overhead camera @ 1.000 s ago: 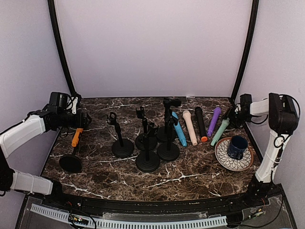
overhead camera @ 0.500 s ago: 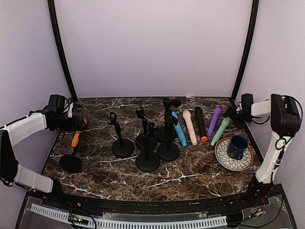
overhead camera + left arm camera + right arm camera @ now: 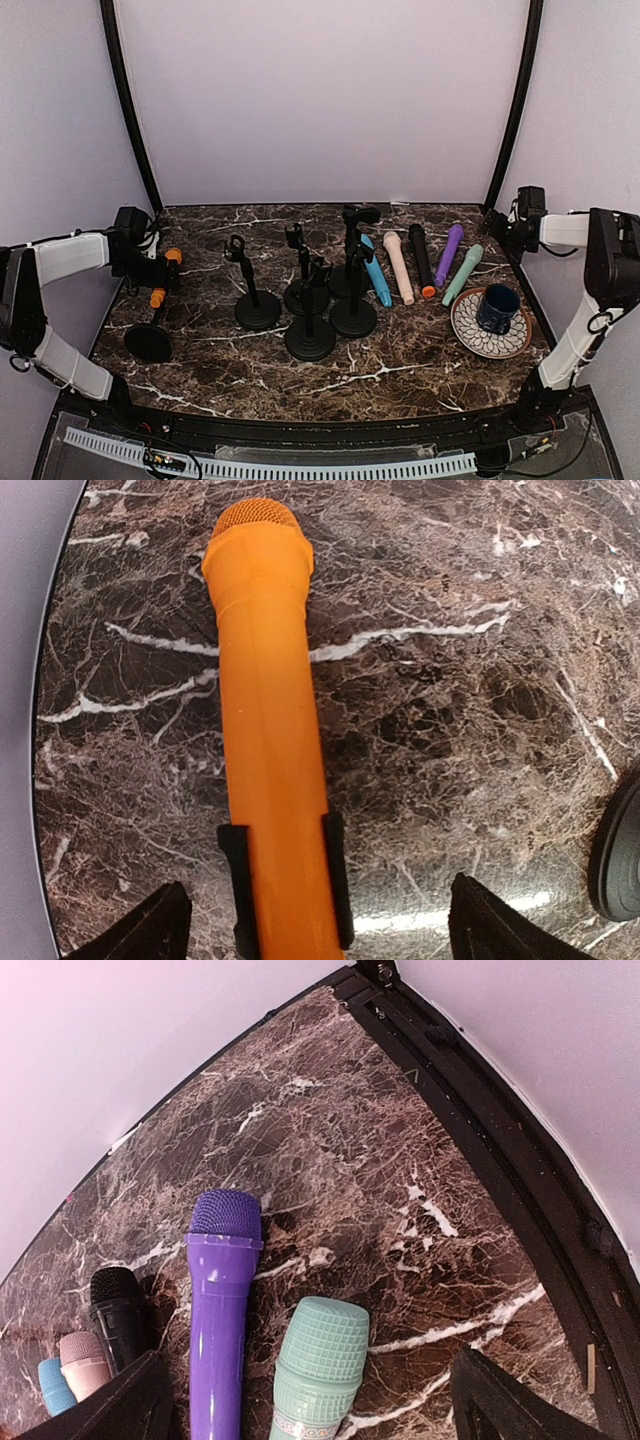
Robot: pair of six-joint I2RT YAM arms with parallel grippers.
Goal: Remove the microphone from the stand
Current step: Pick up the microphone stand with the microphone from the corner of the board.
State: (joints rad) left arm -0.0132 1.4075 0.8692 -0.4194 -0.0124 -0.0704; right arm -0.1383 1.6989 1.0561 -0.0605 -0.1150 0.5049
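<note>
Moved: the left arm has moved slightly toward the bottom edge of the overhead view, the right arm toward the right wall, and both pairs of jaws have spread wider.
Left gripper point(image 3: 318, 932): released, gripping nothing. Its fingers sit in the two lower corners of the wrist view, either side of the orange microphone point(image 3: 265, 700) and clear of it.
Right gripper point(image 3: 315, 1405): released and empty, above the mint microphone point(image 3: 320, 1360) and purple microphone point(image 3: 220, 1300) lying on the table point(image 3: 400, 1190).
Orange microphone: left middle of the overhead view, tilted, still seated in the black clip point(image 3: 335, 880) of its stand point(image 3: 148, 342).
Step in hand: probably lining up for a grasp on the orange body.
Doing it well: centre the body between the fingers, close above the clip on bare orange, then draw it out along its own length rather than sideways.
Risk: a sideways tug could tip the stand, and the right arm is well apart, too far to steady it.
</note>
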